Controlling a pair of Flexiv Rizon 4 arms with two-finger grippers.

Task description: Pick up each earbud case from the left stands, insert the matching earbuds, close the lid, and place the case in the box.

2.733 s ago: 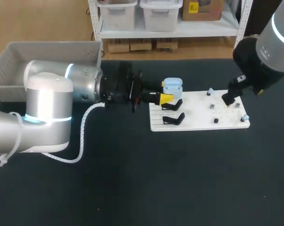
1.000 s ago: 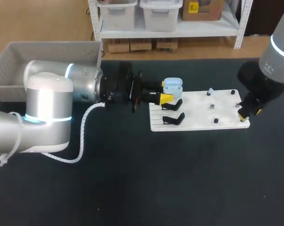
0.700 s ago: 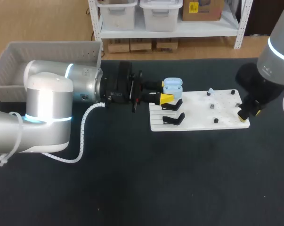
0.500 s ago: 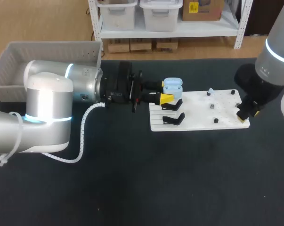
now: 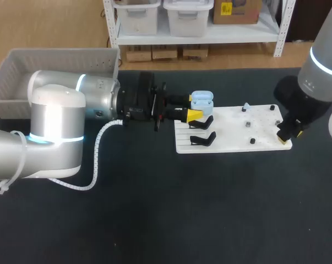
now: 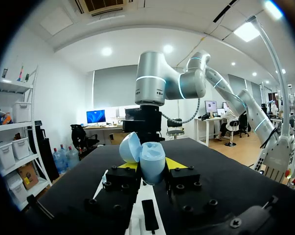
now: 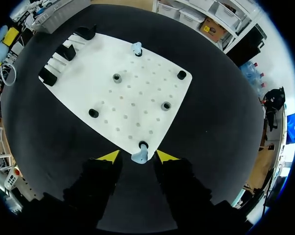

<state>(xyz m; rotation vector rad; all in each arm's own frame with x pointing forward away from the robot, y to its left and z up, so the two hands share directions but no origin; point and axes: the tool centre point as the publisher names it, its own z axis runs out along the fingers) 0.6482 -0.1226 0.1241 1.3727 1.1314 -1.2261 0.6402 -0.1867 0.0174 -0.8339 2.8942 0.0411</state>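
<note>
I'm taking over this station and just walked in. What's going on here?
The left gripper holds an open light-blue earbud case by the black stands on the white board. The right gripper is at the board's near right corner, open and straddling an earbud on its peg. A second earbud sits on the board's far side.

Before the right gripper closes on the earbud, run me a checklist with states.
1. Lid of case open: ok.
2. Grip of left gripper on case: ok, shut.
3. Blue earbud between tips of right gripper: ok.
4. Right gripper open, not touching earbud: ok.
5. Colour of earbud matches case: ok, both light blue.
6. Tips low enough on earbud: cannot tell.
</note>
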